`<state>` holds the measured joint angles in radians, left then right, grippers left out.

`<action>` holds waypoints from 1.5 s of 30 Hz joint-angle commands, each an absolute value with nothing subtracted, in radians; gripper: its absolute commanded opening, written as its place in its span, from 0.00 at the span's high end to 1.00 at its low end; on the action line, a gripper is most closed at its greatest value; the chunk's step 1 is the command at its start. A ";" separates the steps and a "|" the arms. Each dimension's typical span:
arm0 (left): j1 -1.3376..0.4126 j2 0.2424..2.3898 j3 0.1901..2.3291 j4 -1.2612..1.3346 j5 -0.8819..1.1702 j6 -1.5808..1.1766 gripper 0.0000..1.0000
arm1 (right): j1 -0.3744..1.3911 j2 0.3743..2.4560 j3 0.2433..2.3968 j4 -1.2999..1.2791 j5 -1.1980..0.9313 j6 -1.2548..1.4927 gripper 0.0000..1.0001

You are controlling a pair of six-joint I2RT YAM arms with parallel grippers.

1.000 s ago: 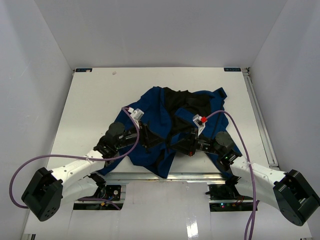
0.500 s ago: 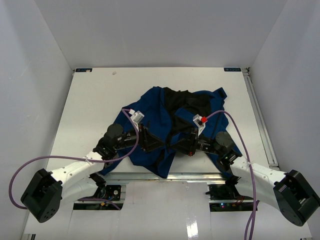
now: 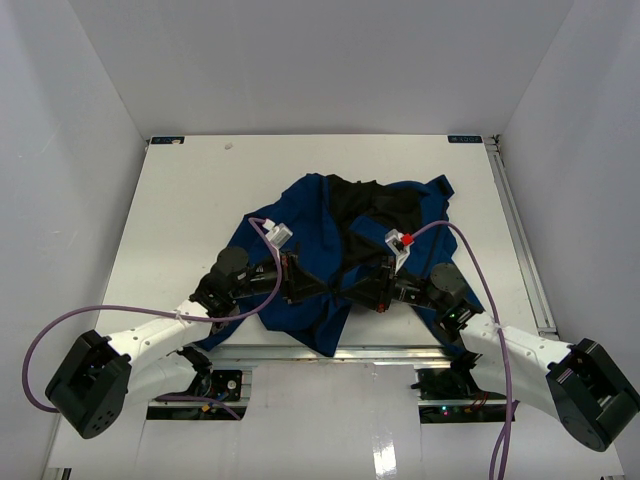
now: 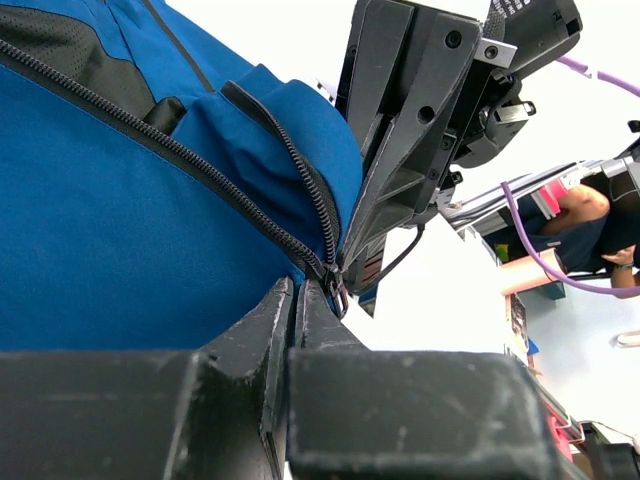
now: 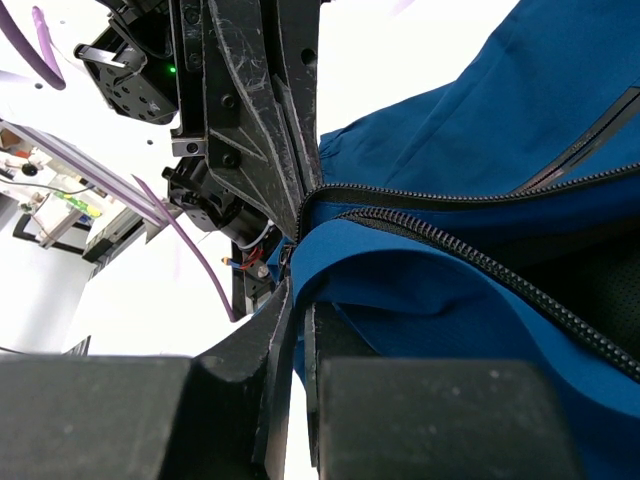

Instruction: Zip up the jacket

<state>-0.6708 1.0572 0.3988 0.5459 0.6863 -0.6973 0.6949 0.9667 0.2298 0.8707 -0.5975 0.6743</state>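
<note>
The royal-blue jacket (image 3: 308,215) lies crumpled in the middle of the table, open, its black lining (image 3: 362,210) showing. My left gripper (image 3: 303,278) and right gripper (image 3: 370,290) face each other at its near hem, tips almost meeting. In the left wrist view my left gripper (image 4: 297,292) is shut on the hem just below the zipper slider (image 4: 336,284), where the two black zipper rows (image 4: 200,172) meet. In the right wrist view my right gripper (image 5: 300,300) is shut on the blue edge (image 5: 400,300) beside the zipper teeth (image 5: 480,265). The hem is lifted a little.
The white table (image 3: 180,200) has a metal rail along its right side (image 3: 520,240) and one at the near edge (image 3: 300,352). Purple cables (image 3: 470,260) loop over both arms. White walls close in the left, right and back.
</note>
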 commanded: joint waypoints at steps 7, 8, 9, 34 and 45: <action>-0.670 1.052 0.436 0.434 0.742 -0.605 1.00 | 0.697 0.976 0.319 0.800 -0.566 0.601 0.92; -0.670 1.057 0.438 0.436 0.747 -0.602 1.00 | 0.696 0.976 0.326 0.789 -0.567 0.592 0.92; -0.669 1.060 0.435 0.452 0.761 -0.606 1.00 | 0.696 0.978 0.338 0.766 -0.562 0.579 0.92; -0.683 1.115 0.472 0.365 0.732 -0.540 1.00 | 0.654 1.050 0.481 0.646 -0.575 0.514 0.92; -0.706 1.123 0.479 0.344 0.714 -0.509 1.00 | 0.640 1.062 0.503 0.649 -0.596 0.521 0.92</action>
